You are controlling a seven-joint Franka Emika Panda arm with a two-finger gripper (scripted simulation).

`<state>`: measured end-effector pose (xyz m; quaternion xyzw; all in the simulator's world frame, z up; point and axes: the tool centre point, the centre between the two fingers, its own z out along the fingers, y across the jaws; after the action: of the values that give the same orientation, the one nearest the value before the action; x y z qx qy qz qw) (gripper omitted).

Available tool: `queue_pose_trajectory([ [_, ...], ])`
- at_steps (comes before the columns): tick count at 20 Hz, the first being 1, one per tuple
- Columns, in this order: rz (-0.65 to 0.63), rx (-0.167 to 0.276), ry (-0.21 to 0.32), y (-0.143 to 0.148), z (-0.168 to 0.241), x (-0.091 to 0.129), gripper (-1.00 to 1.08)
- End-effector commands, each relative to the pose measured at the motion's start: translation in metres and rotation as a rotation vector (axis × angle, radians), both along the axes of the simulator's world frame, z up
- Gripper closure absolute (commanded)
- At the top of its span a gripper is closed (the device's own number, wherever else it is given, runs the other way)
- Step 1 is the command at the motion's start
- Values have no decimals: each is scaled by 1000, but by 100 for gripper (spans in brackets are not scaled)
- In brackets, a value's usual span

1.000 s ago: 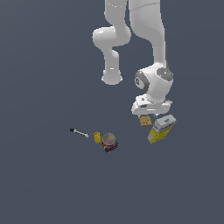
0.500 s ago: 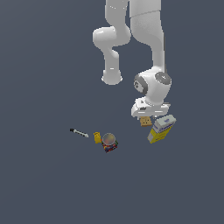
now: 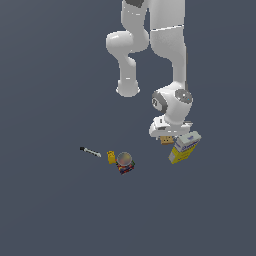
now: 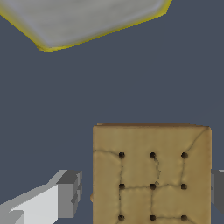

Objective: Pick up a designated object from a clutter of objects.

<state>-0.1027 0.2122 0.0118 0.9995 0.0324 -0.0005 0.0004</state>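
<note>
Exterior view: gripper (image 3: 165, 136) sits low over the tan cracker block (image 3: 166, 139), which lies just left of the yellow box (image 3: 184, 147). The wrist hides most of the block and both fingers, so the opening is unreadable here. Risk: box is so close that a finger could clip or tip it.

Wrist view: block (image 4: 152, 174) lies between the fingers (image 4: 68, 194), jaws spread wide, nothing held, a clear gap on one side. The other finger is cut off at the frame edge, contact unclear. Block is off-centre; closing may shove or twist it. Box corner (image 4: 87, 19) shows, blurred.
</note>
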Motion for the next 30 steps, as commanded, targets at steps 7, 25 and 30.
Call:
queue_pose_trajectory([
  [7,0,0,-1,0,-1,0,108],
  [25,1,1,-2,-12,50,21,108],
  [30,2,2,-1,-23,91,38,108],
])
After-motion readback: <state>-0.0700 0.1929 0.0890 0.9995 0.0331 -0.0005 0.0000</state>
